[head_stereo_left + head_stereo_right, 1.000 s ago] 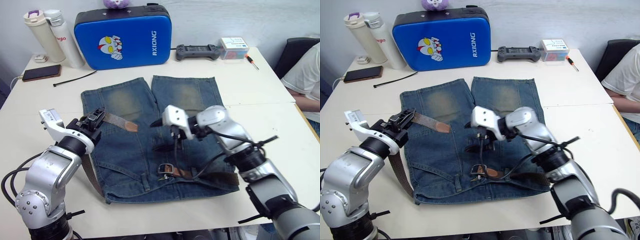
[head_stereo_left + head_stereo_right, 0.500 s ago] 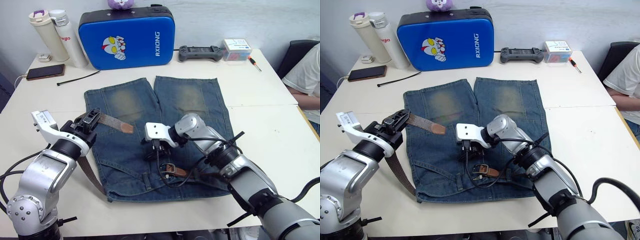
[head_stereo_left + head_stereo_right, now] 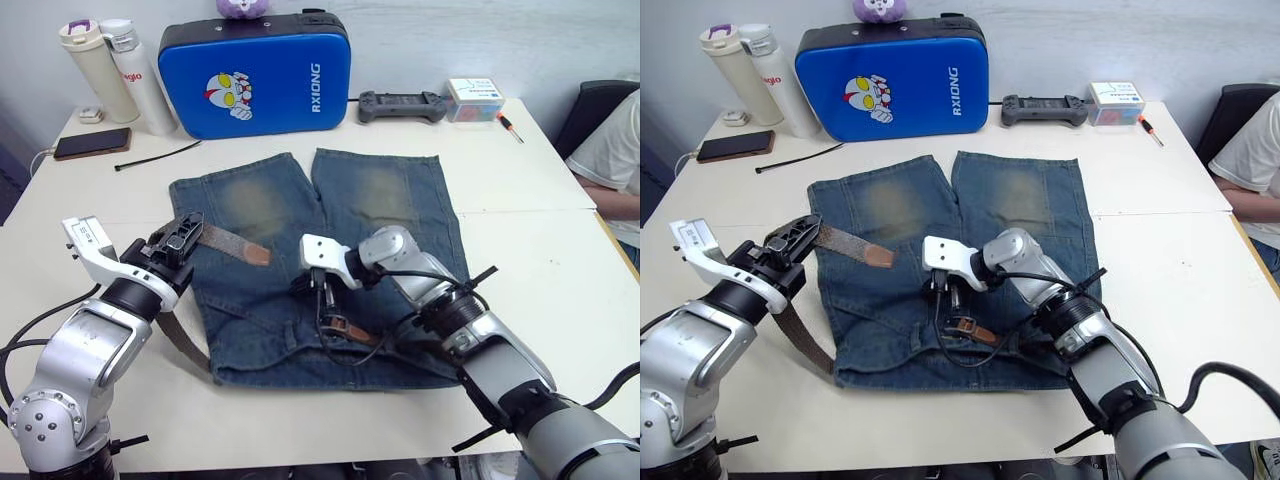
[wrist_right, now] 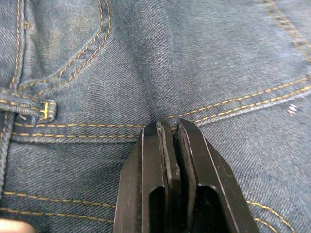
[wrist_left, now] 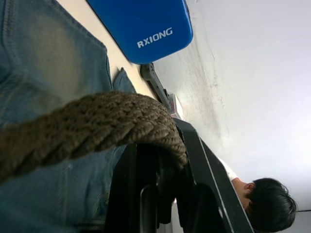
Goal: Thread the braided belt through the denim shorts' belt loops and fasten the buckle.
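Observation:
The denim shorts (image 3: 350, 200) lie flat on the table, waistband toward me. My left gripper (image 3: 186, 238) is shut on the braided belt (image 5: 97, 121) near its brown tail tip (image 3: 256, 253), at the shorts' left edge. From there the belt runs down past the left side of the waistband (image 3: 185, 340). Its silver buckle (image 3: 333, 325) rests on the shorts' middle near the waist. My right gripper (image 4: 170, 128) is just above the buckle, with its fingers shut on a raised fold of denim. A belt loop (image 4: 29, 109) lies close beside it.
A blue padded case (image 3: 250, 70), two bottles (image 3: 140, 75), a phone (image 3: 90, 143) and a black cable tie (image 3: 155, 155) sit at the back left. A controller (image 3: 400, 103), a box (image 3: 470, 98) and a screwdriver (image 3: 508, 127) lie back right. A person (image 3: 610, 150) sits at the right edge.
My right gripper came down and leftward onto the shorts' middle and went from wide open to shut, pinching denim. My left gripper kept its hold on the belt.

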Robot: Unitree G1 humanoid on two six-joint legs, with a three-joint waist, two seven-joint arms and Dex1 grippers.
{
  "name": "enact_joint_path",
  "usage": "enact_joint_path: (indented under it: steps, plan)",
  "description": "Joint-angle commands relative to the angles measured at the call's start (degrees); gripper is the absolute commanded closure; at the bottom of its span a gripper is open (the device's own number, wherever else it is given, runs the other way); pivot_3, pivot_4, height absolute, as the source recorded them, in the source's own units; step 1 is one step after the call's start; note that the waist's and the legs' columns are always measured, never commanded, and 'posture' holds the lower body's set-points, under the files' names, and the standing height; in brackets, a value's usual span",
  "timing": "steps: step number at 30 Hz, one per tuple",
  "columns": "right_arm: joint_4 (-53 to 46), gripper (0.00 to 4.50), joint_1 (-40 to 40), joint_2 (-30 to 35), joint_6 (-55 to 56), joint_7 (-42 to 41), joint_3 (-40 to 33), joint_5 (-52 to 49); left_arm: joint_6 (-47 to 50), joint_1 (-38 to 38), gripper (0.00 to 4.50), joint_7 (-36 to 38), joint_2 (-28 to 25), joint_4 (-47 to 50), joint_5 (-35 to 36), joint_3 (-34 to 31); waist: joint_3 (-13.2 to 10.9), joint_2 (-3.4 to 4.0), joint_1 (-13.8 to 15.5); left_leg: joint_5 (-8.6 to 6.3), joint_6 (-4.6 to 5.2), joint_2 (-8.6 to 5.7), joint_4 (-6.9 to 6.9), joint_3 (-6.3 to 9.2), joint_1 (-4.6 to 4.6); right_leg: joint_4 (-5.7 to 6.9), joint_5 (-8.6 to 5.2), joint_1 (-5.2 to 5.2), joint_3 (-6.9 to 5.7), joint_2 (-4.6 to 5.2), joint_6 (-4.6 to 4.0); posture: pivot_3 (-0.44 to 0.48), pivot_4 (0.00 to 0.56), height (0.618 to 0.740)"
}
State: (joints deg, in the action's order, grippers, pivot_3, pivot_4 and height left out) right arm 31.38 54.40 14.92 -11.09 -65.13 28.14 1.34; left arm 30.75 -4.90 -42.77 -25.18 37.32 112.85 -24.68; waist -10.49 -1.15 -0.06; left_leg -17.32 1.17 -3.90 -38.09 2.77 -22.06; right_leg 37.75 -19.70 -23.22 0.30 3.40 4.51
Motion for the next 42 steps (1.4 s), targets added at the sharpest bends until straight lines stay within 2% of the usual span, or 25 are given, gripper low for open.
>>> enact_joint_path:
  steps: [1, 4, 8, 12, 15, 20, 25, 26, 32, 37, 42]
  plan:
    - [10.7, 4.46, 6.1, 0.2, 4.7, 9.3, -4.3, 3.5, 2.1, -0.4, 4.50, 3.0, -1.9, -0.3, 0.1, -0.8, 0.0, 0.01, 0.0, 0.02, -0.02, 0.00, 0.02, 0.00, -0.01, 0.01, 0.00, -0.03, 0.00, 0.00, -0.01, 0.000, 0.150, 0.740]
    - [19.0, 4.46, 10.1, -1.2, 10.5, 13.8, -5.0, 5.1, 3.5, -1.2, 4.50, 3.3, -2.9, -2.3, 0.1, -1.0, 0.0, 0.01, 0.0, 0.02, -0.02, -0.01, 0.06, 0.00, -0.02, -0.01, 0.00, -0.04, 0.00, 0.00, -0.01, 0.000, 0.150, 0.740]
    - [26.7, 4.46, 14.3, -3.6, 14.6, 15.8, -6.6, 5.7, 4.9, -3.5, 4.50, 4.1, -6.0, -5.9, 0.1, -1.6, 0.0, 0.02, -0.2, 0.03, -0.04, 0.01, 0.13, -0.01, -0.12, -0.02, -0.01, -0.18, 0.01, -0.03, -0.03, 0.000, 0.150, 0.740]
    - [27.6, 4.46, 14.8, -5.2, 14.4, 14.2, -8.0, 5.2, 5.1, -4.5, 4.50, 3.8, -8.5, -8.5, 0.1, -0.1, 0.0, 0.04, -0.7, 0.03, -0.05, 0.05, 0.18, -0.01, -0.14, -0.02, -0.02, -0.21, 0.02, -0.04, -0.06, 0.000, 0.150, 0.740]
    - [24.7, 4.46, 13.4, -5.5, 11.1, 11.3, -9.7, 3.6, 4.6, -4.8, 4.50, 3.2, -9.1, -9.8, 0.1, 1.3, 0.0, 0.05, -0.8, 0.03, -0.05, 0.05, 0.20, 0.01, -0.15, -0.04, -0.03, -0.22, 0.01, -0.04, -0.06, 0.000, 0.150, 0.740]
    - [12.6, 2.60, 9.7, -4.0, 1.4, 6.3, -12.9, -0.3, 3.9, -3.6, 4.50, 1.6, -10.5, -11.1, 0.1, 3.1, 0.0, 0.06, -0.9, 0.03, -0.05, 0.07, 0.24, 0.02, -0.18, -0.07, -0.03, -0.24, 0.01, -0.03, -0.07, 0.000, 0.150, 0.740]
    - [-10.9, 0.26, 3.7, 3.5, -16.3, -2.6, -15.7, -8.5, 3.9, -3.6, 4.50, 2.8, -9.6, -8.6, 0.1, 3.3, -0.1, 0.13, -0.3, 0.02, -0.04, 0.07, 0.27, 0.08, -0.33, -0.17, -0.03, -0.34, -0.01, -0.02, -0.07, 0.000, 0.150, 0.740]
    - [-13.4, 0.12, 3.1, 4.5, -18.1, -2.8, -15.9, -9.1, 3.8, -3.7, 4.50, 2.7, -9.5, -8.3, 0.1, 3.4, -0.1, 0.13, -0.1, 0.02, -0.03, 0.06, 0.27, 0.09, -0.35, -0.20, -0.03, -0.34, -0.02, -0.01, -0.07, 0.000, 0.150, 0.740]
    - [-28.5, 0.12, -4.2, 13.0, -18.0, -7.1, -11.7, -8.4, 3.2, -3.2, 4.50, 2.1, -9.5, -8.7, 0.1, 4.1, -0.1, 0.12, 0.0, 0.01, -0.04, 0.05, 0.35, 0.08, -0.31, -0.26, -0.03, -0.31, -0.02, -0.01, -0.07, 0.000, 0.150, 0.740]
    - [-34.1, 0.12, -8.3, 11.4, -19.6, -3.9, -7.7, -7.2, 4.2, -3.9, 4.50, 3.0, -10.8, -9.8, 0.1, 4.6, -0.1, 0.12, -0.3, 0.01, -0.04, 0.06, 0.39, 0.04, -0.29, -0.26, -0.03, -0.32, 0.01, -0.02, -0.07, 0.000, 0.150, 0.740]
    - [-33.0, 0.12, -9.5, 10.3, -16.6, -1.4, -4.3, -3.8, 5.0, -4.6, 4.50, 3.7, -11.9, -10.9, 0.1, 5.0, -0.1, 0.12, -0.2, 0.07, -0.13, 0.08, 0.48, 0.02, -0.23, -0.21, -0.05, -0.37, 0.02, -0.05, -0.10, 0.000, 0.150, 0.740]
